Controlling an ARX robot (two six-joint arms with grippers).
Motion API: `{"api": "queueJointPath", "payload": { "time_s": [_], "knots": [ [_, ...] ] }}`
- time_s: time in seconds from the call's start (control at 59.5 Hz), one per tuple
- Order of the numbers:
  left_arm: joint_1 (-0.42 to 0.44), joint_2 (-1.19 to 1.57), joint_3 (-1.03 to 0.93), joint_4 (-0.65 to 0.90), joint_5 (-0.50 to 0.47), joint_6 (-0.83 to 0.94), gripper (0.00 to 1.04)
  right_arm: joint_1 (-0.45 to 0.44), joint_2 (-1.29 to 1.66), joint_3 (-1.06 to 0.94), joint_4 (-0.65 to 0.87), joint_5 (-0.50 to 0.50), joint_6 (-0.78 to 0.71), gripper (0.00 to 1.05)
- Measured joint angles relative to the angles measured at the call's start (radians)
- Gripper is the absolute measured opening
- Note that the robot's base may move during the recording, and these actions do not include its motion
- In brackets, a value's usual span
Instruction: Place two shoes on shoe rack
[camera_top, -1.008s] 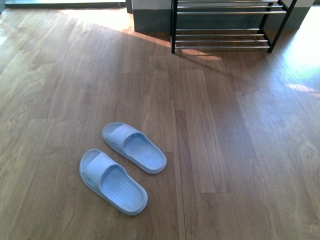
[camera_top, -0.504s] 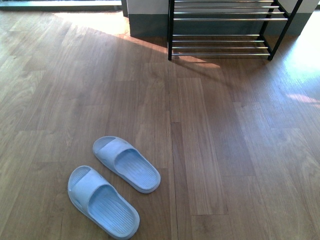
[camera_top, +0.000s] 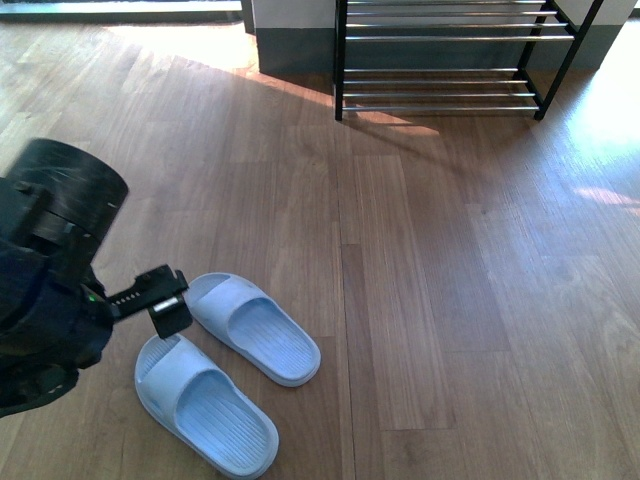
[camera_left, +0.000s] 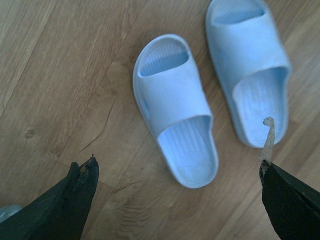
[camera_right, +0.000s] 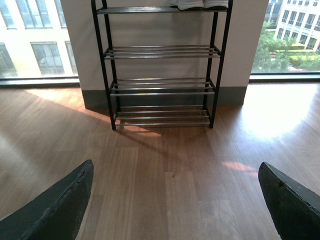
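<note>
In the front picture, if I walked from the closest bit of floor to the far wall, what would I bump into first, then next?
nearer blue slipper → farther blue slipper → shoe rack

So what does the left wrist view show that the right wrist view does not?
Only the left wrist view shows the two pale blue slippers, side by side, with the left fingers open over them. Only the right wrist view shows the shoe rack against the wall, windows either side, and the right fingers, also open. Both show the wooden floor.
</note>
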Motion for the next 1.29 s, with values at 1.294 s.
{"api": "queueJointPath", "payload": {
  "time_s": [1.294],
  "knots": [
    [0.005,0.691,0.628,-0.269,-0.072,0.374,0.95,0.0,0.0,0.0,0.0,0.0,0.0,0.96]
  ]
}}
